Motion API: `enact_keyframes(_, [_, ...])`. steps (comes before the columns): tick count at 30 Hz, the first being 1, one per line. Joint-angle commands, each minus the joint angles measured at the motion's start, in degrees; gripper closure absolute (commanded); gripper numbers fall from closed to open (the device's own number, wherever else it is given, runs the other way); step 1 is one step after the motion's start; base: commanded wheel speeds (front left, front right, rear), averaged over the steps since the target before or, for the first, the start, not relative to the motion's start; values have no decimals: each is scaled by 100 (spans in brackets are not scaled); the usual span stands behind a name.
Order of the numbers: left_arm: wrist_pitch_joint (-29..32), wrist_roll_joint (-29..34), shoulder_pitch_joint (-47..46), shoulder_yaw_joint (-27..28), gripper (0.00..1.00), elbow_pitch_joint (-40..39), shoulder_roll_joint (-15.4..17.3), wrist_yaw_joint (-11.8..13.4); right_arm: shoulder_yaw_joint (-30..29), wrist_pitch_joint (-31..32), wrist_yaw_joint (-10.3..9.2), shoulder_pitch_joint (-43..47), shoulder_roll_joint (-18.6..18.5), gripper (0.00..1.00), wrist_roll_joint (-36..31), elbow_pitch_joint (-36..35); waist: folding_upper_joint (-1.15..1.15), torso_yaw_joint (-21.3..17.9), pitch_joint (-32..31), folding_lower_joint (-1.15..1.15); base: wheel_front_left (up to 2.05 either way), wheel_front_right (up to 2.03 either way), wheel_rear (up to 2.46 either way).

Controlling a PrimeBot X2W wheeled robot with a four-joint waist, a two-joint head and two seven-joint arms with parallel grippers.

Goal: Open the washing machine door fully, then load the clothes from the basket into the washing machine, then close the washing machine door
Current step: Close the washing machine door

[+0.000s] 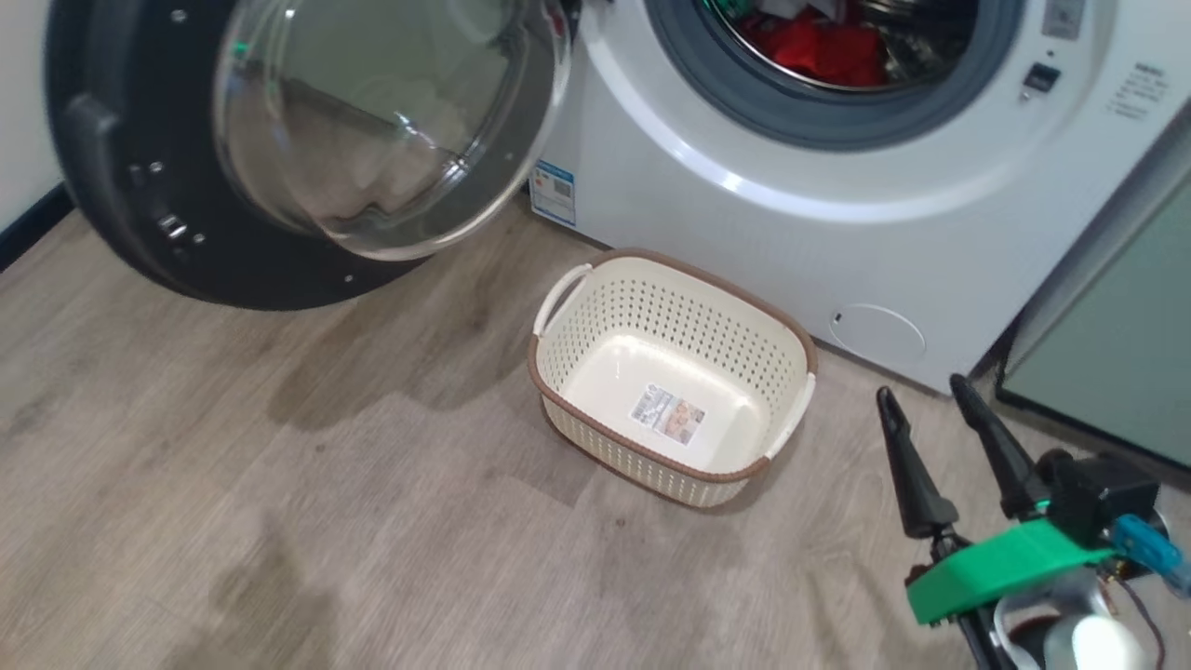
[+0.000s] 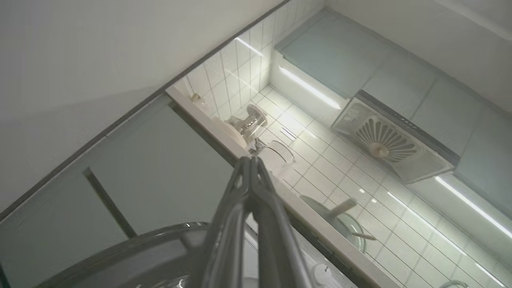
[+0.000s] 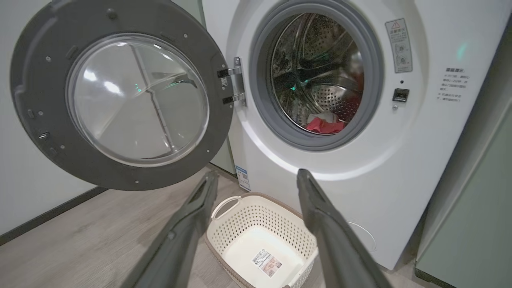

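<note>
Yr basket [image 1: 689, 316] sits empty, clothes [image 1: 819, 46] in drum [image 3: 316, 60], so you've only the door [image 1: 140, 233] to close; R gripper [image 1: 921, 389] spread wide, L gripper [image 2: 250, 161] pinched together, both empty.

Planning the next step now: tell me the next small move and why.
Probably start swinging the washing machine door shut: the basket lies empty, the clothes sit inside the washing machine, and the door hangs wide open.

Right tool [image 1: 921, 386]: dark tapered fingers [image 1: 912, 475], green bracket [image 1: 1000, 568]
</note>
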Motion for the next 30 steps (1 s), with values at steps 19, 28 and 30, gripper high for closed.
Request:
enact_keyframes(19, [1054, -876, -2506, 988, 100, 5359, 1958, 135, 373, 281, 0, -969, -44, 0, -338, -560, 0, -856, 1123, 0, 0, 0, 0])
enact_keyframes(28, [1392, -768, -2702, 732, 100, 6142, 2076, -193, 368, 455, 0, -1160, -44, 0, -531, -753, 0, -999, 1526, 0, 0, 0, 0])
enact_keyframes(30, [1511, -760, -2748, 669, 100, 6250, 2075, -250, 358, 479, 0, -1174, -44, 0, -542, -785, 0, -1009, 1587, 0, 0, 0, 0])
